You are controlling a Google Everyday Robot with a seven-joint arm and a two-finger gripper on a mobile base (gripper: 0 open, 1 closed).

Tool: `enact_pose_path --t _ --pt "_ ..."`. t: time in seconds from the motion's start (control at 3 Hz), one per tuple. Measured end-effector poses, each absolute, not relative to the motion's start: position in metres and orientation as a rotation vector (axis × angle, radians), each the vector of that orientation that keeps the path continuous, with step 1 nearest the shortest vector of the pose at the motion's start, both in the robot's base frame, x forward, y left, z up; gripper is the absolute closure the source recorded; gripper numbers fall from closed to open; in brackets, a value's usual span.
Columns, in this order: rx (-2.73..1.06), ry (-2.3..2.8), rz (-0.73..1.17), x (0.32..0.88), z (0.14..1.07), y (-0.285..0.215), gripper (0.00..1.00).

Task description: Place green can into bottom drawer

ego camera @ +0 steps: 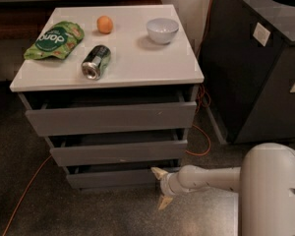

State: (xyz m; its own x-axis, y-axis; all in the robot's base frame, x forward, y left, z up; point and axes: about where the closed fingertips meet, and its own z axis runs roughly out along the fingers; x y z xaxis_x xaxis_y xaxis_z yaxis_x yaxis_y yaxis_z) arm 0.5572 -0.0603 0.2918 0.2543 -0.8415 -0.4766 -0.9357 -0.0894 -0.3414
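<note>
A grey cabinet (113, 119) is standing on a dark floor (88, 215), with a big black bin (246, 73) at its right.
The green can (96, 62) is lying on its side on the white top (142, 65), near the front edge and left of the middle. The bottom drawer (113, 178) is showing a dark gap above its front. The white arm (211, 177) is reaching in low from the right. Its gripper (159, 187) is hanging at that drawer's right corner, spread wide and gripping nothing.

Arm (211, 177): smooth white tube
Shell (271, 191): big, rounded, white
Gripper (161, 188): two beige pointed fingers, spread apart, by the bottom drawer (113, 178)
</note>
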Motion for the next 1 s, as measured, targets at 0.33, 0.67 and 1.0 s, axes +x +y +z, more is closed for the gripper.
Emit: enact_pose_path --t 0.33,0.67,1.0 --pt "-1.952 1.63 0.234 0.566 0.269 -0.062 0.0" --pt "-1.962 1.653 0.221 0.579 0.241 -0.063 0.0" --pt "-1.953 1.652 0.19 0.608 0.221 -0.066 0.0"
